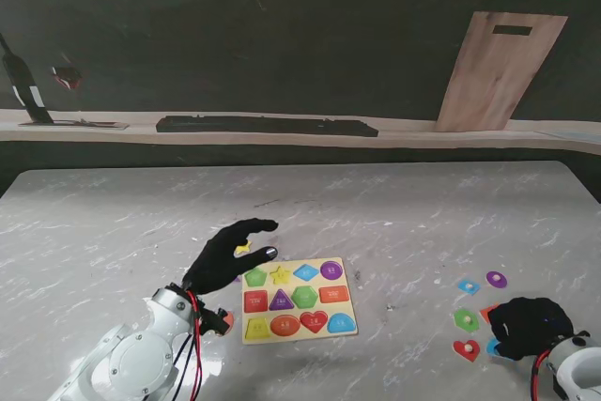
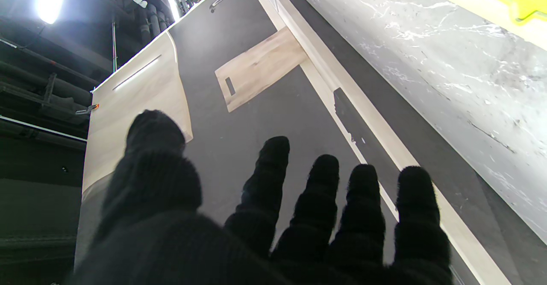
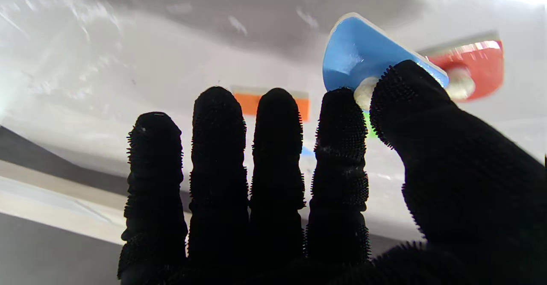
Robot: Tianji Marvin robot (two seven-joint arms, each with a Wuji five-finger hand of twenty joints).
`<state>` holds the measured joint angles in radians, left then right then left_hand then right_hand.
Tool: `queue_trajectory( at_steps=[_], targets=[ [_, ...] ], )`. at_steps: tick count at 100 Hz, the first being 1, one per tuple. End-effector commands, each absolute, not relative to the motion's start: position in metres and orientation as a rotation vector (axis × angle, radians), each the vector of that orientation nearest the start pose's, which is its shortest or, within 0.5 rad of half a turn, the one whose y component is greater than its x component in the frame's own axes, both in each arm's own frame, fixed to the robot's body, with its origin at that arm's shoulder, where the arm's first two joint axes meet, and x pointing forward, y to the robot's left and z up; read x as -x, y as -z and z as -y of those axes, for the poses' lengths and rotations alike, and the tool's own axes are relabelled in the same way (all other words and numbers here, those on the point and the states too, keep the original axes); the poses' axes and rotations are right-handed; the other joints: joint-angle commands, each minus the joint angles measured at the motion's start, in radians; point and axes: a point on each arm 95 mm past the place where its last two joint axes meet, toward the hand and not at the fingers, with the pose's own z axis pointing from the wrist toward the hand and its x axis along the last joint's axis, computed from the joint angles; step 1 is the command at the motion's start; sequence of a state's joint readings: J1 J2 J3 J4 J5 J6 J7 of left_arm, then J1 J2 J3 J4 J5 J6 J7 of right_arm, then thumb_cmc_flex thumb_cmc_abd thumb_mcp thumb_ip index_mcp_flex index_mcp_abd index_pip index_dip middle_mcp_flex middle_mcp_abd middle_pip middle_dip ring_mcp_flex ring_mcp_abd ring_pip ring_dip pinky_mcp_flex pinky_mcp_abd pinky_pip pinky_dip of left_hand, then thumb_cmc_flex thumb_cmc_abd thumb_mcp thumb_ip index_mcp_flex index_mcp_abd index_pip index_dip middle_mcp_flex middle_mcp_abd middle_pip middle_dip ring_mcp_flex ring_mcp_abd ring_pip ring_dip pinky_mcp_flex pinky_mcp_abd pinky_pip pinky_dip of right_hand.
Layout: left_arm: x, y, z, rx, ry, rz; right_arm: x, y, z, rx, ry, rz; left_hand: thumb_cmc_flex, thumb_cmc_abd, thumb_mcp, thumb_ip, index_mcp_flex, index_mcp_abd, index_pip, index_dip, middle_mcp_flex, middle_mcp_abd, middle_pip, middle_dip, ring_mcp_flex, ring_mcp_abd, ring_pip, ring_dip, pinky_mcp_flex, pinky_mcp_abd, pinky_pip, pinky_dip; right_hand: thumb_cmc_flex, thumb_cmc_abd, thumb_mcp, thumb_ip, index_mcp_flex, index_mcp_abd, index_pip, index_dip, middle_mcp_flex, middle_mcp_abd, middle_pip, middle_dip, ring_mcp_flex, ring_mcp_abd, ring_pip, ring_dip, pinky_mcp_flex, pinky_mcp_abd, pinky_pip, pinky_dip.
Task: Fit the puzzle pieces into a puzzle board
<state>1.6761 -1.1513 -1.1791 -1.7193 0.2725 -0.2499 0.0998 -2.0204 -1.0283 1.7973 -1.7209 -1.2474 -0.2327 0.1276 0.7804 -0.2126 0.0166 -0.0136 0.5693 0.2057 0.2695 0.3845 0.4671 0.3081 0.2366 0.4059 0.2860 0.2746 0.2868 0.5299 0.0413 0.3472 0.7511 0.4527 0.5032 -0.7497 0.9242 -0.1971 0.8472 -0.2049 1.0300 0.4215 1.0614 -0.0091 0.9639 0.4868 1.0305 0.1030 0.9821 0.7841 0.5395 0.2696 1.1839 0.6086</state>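
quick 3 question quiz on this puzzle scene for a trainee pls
1. True or false: the right hand pinches a blue piece by its knob.
2. Which side of the board do the loose pieces, such as the purple piece, lie on: A left, B right?
3. Fill in: the left hand is ____, holding nothing.

Key: 1 true; 2 B; 3 open
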Motion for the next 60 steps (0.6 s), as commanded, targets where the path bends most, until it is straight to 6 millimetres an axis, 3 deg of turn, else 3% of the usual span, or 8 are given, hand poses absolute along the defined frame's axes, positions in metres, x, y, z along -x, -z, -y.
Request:
queue_trajectory(
  at_steps=[1,32,60],
  targets=[
    [-0.356,0.303,0.055,1.711,2.315,-1.016,-0.303,0.332,0.175,-1.166,-0.977,-1.69,0.004,0.025,-0.027,-0.012,0.023,-0.033,-0.01,0.0,0.016,-0.025,-0.019,-0.001,0.034,-0.024,-0.022,0.008,-0.003,0.004,-0.01,0.018,0.029,0.005,0.103,0.027,0.076,-0.097,0.044,-0.005,0.037,0.01,0.027,0.0,0.034,-0.008,0.031,0.016,0.014,0.033,0.035,0.032],
    [-0.354,0.302,0.053,1.716,2.316,-0.999,-0.341,0.314,0.113,-1.065,-1.22,-1.716,0.007,0.024,-0.026,-0.011,0.023,-0.032,-0.009,0.0,0.015,-0.024,-0.019,-0.001,0.033,-0.023,-0.022,0.008,-0.005,0.004,-0.011,0.019,0.029,-0.011,0.118,0.026,0.085,-0.087,0.045,-0.01,0.049,0.02,0.033,-0.003,0.049,-0.004,0.041,0.018,0.029,0.033,0.047,0.04],
    [-0.354,0.301,0.053,1.728,2.317,-0.981,-0.373,0.313,0.053,-1.055,-1.376,-1.801,0.009,0.026,-0.025,-0.011,0.016,-0.029,-0.013,-0.002,0.013,-0.024,-0.02,-0.001,0.032,-0.024,-0.023,0.008,-0.006,0.004,-0.013,0.02,0.033,-0.012,0.115,0.022,0.089,-0.078,0.045,-0.014,0.049,0.025,0.032,-0.006,0.047,-0.001,0.039,0.016,0.023,0.038,0.047,0.039]
  ],
)
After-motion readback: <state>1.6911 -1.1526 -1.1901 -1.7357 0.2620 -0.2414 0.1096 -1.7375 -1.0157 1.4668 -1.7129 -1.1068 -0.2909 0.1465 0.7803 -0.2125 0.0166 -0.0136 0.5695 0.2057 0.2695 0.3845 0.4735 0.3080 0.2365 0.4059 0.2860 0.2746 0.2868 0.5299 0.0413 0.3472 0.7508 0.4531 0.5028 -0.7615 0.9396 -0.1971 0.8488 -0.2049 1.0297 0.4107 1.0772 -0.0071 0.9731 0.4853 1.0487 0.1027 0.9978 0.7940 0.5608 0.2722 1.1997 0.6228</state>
